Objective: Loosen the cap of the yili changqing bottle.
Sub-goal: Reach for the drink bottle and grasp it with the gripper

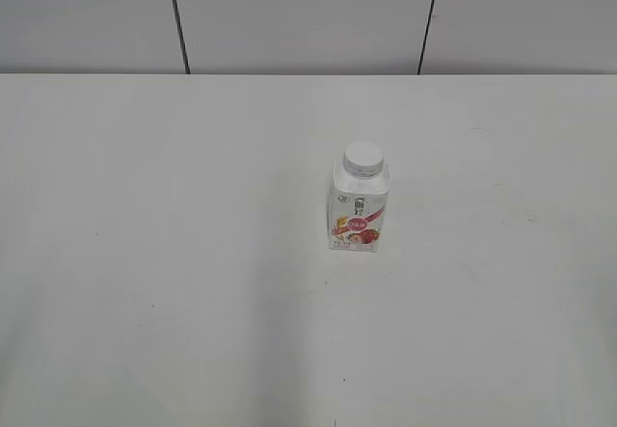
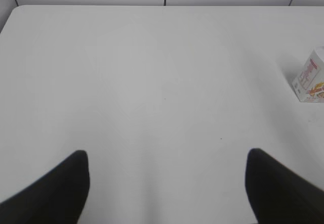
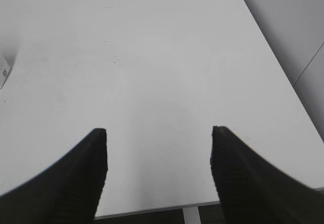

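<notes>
The yili changqing bottle (image 1: pixel 361 207) stands upright near the middle of the white table, its pink-red label facing the exterior view. Its white ribbed cap (image 1: pixel 363 159) sits on the neck. The bottle's lower part shows at the right edge of the left wrist view (image 2: pixel 310 80), and a sliver of it at the left edge of the right wrist view (image 3: pixel 3 71). My left gripper (image 2: pixel 167 155) is open and empty over bare table, well left of the bottle. My right gripper (image 3: pixel 159 132) is open and empty near the table's front edge. Neither gripper shows in the exterior view.
The white table (image 1: pixel 145 253) runs back to a grey panelled wall (image 1: pixel 308 13). The right wrist view shows the table's right edge (image 3: pixel 273 67) and front edge, with a white leg (image 3: pixel 191 215) below.
</notes>
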`<control>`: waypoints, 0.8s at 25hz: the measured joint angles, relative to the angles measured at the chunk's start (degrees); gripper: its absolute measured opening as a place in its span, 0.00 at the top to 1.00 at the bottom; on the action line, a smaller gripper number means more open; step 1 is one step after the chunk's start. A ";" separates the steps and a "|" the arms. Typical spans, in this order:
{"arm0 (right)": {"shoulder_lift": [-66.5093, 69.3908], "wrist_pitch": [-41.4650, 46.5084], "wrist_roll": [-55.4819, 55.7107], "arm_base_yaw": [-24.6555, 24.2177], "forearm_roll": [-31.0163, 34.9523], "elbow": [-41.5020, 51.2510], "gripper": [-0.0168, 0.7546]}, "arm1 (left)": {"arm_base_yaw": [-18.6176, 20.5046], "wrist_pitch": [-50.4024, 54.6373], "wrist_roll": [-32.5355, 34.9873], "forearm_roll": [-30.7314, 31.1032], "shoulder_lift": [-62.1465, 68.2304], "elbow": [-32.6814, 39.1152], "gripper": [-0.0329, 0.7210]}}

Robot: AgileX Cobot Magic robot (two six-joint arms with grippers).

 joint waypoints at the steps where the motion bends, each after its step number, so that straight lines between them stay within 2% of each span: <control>1: 0.00 0.00 0.00 0.00 0.00 0.00 0.32 | 0.00 0.00 0.00 0.00 0.00 0.00 0.19; 20: 0.00 0.00 0.00 0.00 0.00 0.00 0.32 | 0.00 0.00 0.00 0.00 0.00 0.00 0.20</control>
